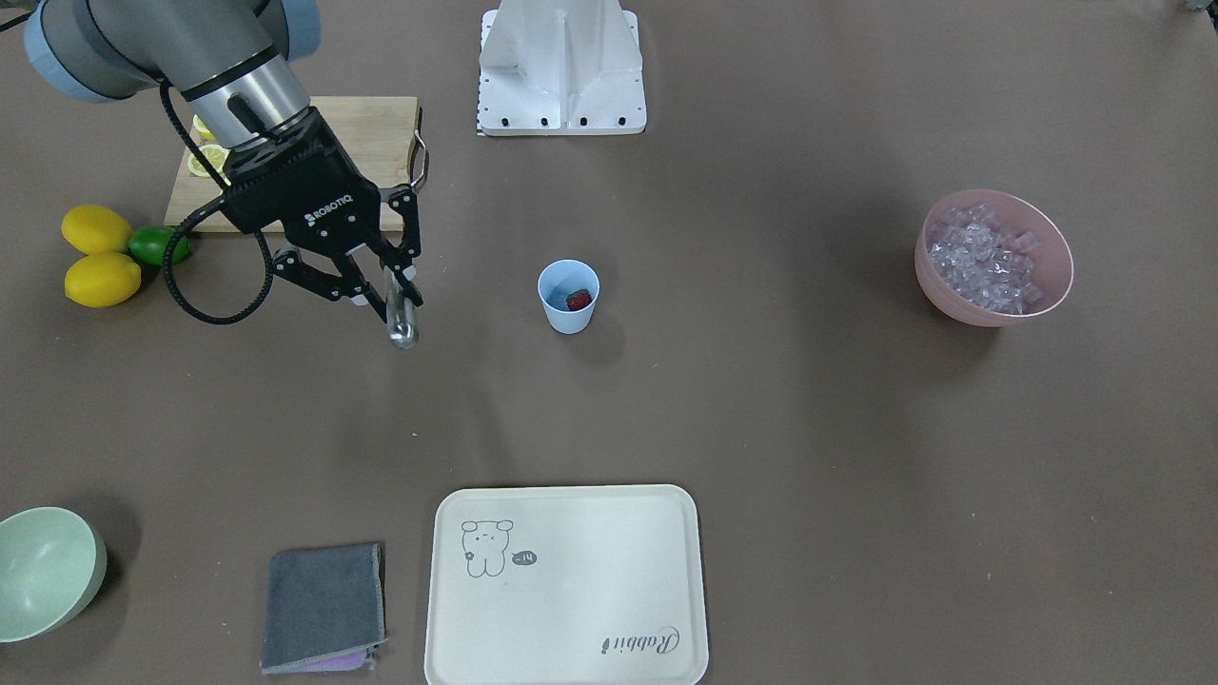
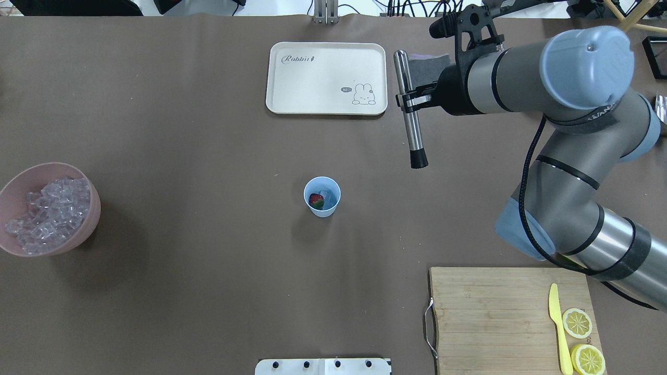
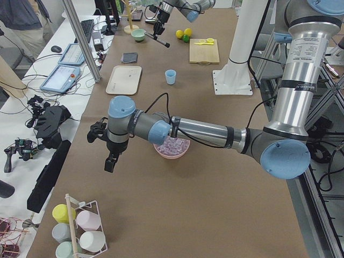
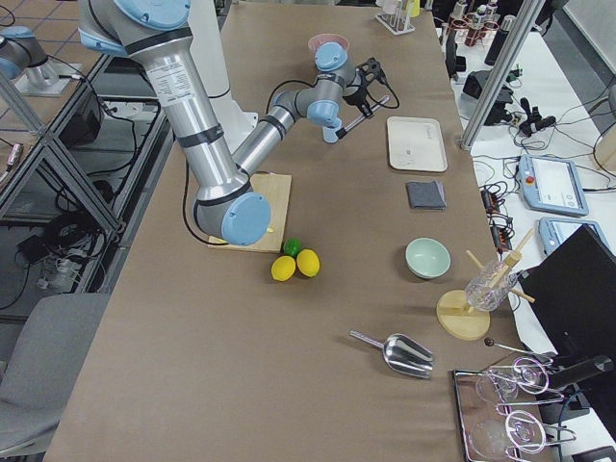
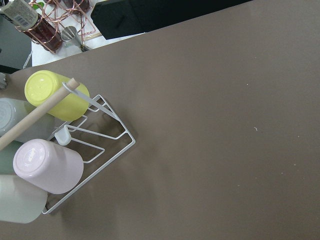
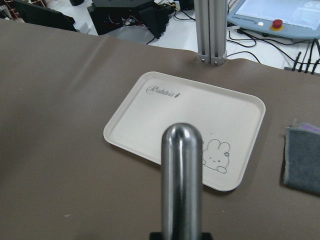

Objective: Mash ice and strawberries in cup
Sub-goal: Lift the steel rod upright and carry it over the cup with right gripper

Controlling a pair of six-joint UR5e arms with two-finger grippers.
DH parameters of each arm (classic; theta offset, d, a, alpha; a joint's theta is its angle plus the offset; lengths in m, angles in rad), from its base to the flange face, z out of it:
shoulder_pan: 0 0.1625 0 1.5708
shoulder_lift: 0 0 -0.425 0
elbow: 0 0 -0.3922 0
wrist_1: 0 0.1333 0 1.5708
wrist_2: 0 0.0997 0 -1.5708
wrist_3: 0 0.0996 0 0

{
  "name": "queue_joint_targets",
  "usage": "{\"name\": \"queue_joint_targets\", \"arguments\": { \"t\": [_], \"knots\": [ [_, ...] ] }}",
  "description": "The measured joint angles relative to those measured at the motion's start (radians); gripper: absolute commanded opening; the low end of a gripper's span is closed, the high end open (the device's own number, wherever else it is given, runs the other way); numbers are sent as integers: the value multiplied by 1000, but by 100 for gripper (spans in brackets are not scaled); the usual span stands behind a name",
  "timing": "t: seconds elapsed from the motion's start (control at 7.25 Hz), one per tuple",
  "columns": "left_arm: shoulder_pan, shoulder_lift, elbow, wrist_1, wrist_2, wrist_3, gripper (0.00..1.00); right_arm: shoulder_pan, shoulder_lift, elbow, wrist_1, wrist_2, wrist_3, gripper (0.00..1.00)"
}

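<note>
Though partly hidden, right end effector (image 2: 408, 99) seemingly grips steel muddler (image 2: 414, 136).

The table (image 2: 182, 130) wears a smooth, matt brown, paper-like covering. The muddler (image 2: 410, 109) is polished metal, mirror-glossy along its shaft, ending in a matt black, rubbery-looking tip (image 2: 418, 158). The cup (image 2: 324, 212) is pale blue plastic, smooth with a soft sheen. The ice (image 2: 47, 213) is clear and glinting, heaped in a matt pink plastic bowl (image 2: 95, 221). The tray (image 2: 312, 78) is cream, smooth and matt. The cutting board (image 2: 490, 312) is bare wood with visible grain. The folded cloth (image 1: 324, 604) is grey and nappy.
</note>
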Motion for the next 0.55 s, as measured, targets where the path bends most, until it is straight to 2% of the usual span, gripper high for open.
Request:
{"name": "queue_joint_targets", "arguments": {
  "t": [0.28,0.55],
  "knots": [
    [-2,1,32,-4,1,-5,97,-52,-1,-2,150,-62,2,0],
    [-6,1,54,-4,0,-6,97,-143,-8,-10,317,-181,2,0]
  ]
}}
